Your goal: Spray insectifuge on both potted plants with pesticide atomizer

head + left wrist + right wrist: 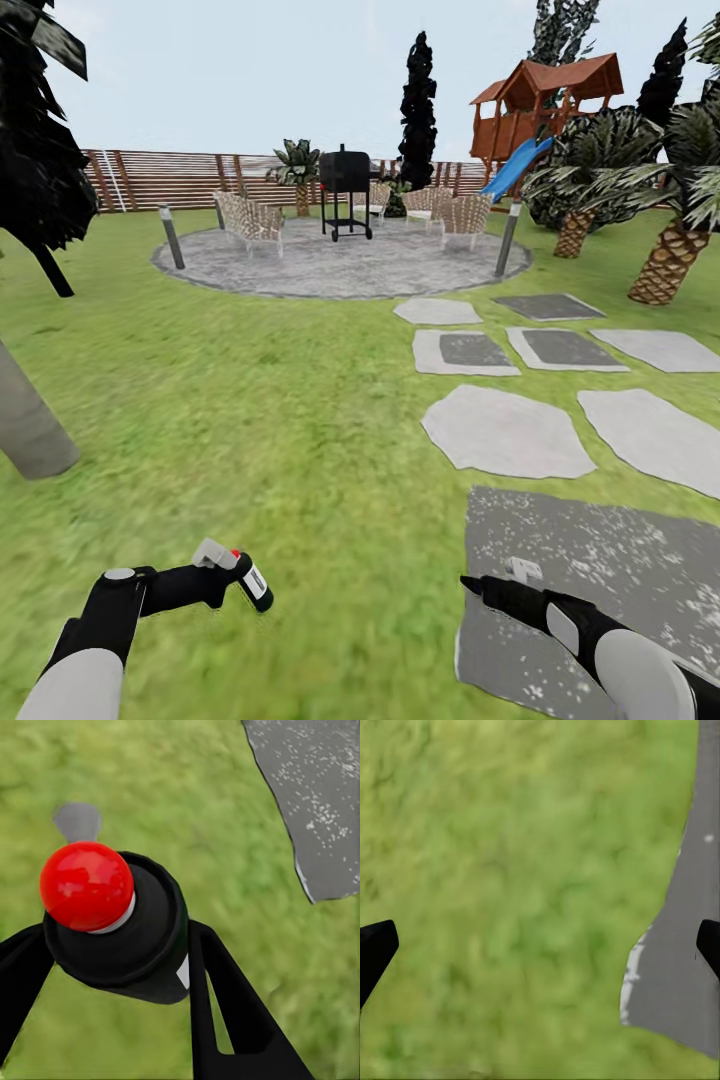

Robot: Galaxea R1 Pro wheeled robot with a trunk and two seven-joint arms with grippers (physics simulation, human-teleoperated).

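My left gripper (228,580) is shut on the pesticide atomizer (256,584), a slim black bottle with a white label and a red dot on top, held low over the lawn at the near left. In the left wrist view the red cap (86,885) tops the black atomizer (127,945), which sits between the two black fingers (225,1005) of the left gripper (116,941). My right gripper (470,585) is open and holds nothing, above the edge of a speckled grey stone (600,570). Its fingertips (375,949) stand wide apart over grass and stone. The potted plants are out of view.
Grey stepping stones (505,430) lead ahead on the right to a round paved patch (340,265) with wicker chairs, a black grill (346,190) and two short lamp posts (172,236). Palms (670,255) stand at the right and a grey trunk (30,425) at the left. A slatted fence (170,180) closes the back.
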